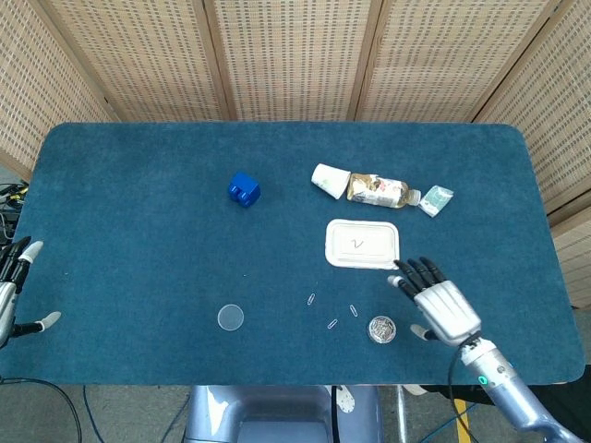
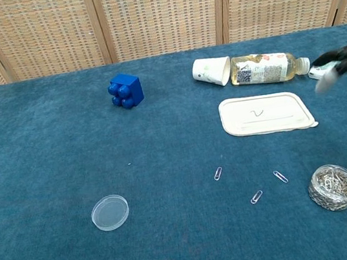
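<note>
Hovering above the cloth with its fingers spread and nothing in them, the right hand (image 1: 441,307) is just to the right of the small round container of paper clips (image 1: 381,329), apart from it. In the chest view only the dark fingertips of this hand show at the right edge. The container stands upright near the front edge of the table (image 1: 138,203) and looks full of clips.

Three loose paper clips (image 2: 256,197) lie on the cloth a little to the left of the container, not touching each other. I judge that collecting clips is the work in hand: most sit in the container, the three on the cloth remain, and the shallow clear lid (image 2: 110,212) lies well apart to the left, not yet placed on anything.

The left hand (image 1: 13,293) is at the far left edge of the table, fingers apart, empty, near nothing.

Behind the right hand is a white flat box lid (image 2: 264,114) with a thin handwritten mark like a tick or a "v". Further back a paper cup (image 2: 211,71) on its side touches a lying bottle (image 2: 262,68) whose label shows a QR code; its small text is unreadable. A small pale green packet (image 1: 436,199) and a blue toy brick (image 2: 126,90) carry no readable writing.
</note>
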Controlling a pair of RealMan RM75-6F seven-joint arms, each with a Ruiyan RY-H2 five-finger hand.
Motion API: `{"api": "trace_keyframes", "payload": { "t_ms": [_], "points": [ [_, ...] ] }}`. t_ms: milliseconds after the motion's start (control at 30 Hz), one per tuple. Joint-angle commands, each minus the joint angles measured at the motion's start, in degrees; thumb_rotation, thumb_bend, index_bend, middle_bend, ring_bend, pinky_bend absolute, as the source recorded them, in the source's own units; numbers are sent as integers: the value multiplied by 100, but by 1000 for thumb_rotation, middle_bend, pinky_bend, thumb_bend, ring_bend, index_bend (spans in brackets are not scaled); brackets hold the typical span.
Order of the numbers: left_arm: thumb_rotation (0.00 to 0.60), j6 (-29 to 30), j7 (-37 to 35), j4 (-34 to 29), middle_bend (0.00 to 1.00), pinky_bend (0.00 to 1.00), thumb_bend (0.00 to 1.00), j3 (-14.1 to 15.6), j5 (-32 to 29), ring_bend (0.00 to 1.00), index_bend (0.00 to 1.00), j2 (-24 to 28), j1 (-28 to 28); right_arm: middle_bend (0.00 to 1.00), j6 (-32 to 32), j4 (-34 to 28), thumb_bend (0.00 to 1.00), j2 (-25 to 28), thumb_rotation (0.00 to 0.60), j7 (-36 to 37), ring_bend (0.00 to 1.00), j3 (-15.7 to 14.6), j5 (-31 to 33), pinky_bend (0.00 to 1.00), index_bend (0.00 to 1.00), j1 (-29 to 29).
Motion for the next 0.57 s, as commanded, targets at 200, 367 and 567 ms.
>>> {"api": "trace_keyframes", "payload": {
  "t_ms": [200, 367, 567],
  "points": [
    [600, 153, 6, -29, 0, 0, 13, 36, 159, 0, 0, -2, 71, 0, 1377, 1546, 0, -339, 600, 889, 0, 49, -96, 0, 0, -1060],
    [600, 256, 16, -72, 0, 0, 13, 78, 241, 0, 0, 16, 139, 0, 1786, 2027, 0, -612, 600, 756, 0, 229, 55, 0, 0, -1362],
    [600, 320, 44, -148, 0, 0, 13, 108, 300, 0, 0, 55, 189, 0, 1878, 1957, 0, -544, 600, 827, 0, 324, 96, 0, 0, -1522]
  ]
}}
